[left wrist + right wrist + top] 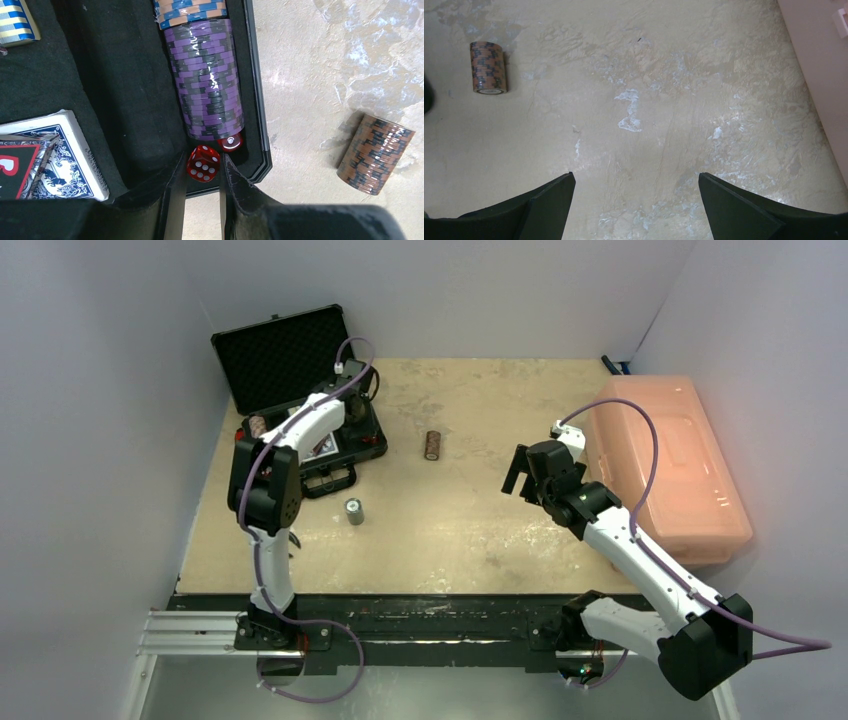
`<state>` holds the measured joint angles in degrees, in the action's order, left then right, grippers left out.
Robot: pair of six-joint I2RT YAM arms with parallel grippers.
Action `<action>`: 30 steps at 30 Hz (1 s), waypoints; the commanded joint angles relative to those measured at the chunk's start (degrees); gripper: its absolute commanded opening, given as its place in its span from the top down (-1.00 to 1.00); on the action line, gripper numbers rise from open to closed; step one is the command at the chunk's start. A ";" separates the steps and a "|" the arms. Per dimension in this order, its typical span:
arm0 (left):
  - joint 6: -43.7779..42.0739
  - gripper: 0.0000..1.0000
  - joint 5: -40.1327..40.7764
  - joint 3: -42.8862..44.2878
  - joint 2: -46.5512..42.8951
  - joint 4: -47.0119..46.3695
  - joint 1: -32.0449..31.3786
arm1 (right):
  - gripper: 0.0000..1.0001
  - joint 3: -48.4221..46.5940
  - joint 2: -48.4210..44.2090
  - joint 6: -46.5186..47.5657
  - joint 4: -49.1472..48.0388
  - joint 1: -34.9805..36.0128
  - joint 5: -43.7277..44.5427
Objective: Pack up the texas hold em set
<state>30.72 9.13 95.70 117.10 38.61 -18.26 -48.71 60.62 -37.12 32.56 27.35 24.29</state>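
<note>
Red translucent die is sitting pinched in our left gripper over the black foam-lined case. We are likely releasing it next; right gripper is hanging spread.

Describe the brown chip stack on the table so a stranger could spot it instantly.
Start at the open black case in the far left corner. Right of it, on bare tabletop toward the pink bin, lies the brown chip stack. Unlike the pale stack standing upright in front of the case, it is brown-and-black striped and on its side.
</note>
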 commanded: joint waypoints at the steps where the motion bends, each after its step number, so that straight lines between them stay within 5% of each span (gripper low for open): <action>1: -1.19 1.00 -0.16 2.81 0.83 -0.03 0.75 | -0.98 -0.01 -0.42 -0.05 -0.48 -0.14 0.14; 15: -1.94 1.00 -0.49 4.76 2.16 0.68 0.77 | -0.98 0.02 -0.24 0.03 -0.65 -0.16 0.03; 30: -2.58 0.46 -0.07 4.71 2.04 0.44 0.77 | -0.98 0.10 -0.15 0.03 -0.83 -0.15 0.05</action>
<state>29.26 8.95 98.32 118.98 39.86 -18.00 -48.71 60.64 -37.12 32.56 27.35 24.29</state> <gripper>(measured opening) 0.256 0.987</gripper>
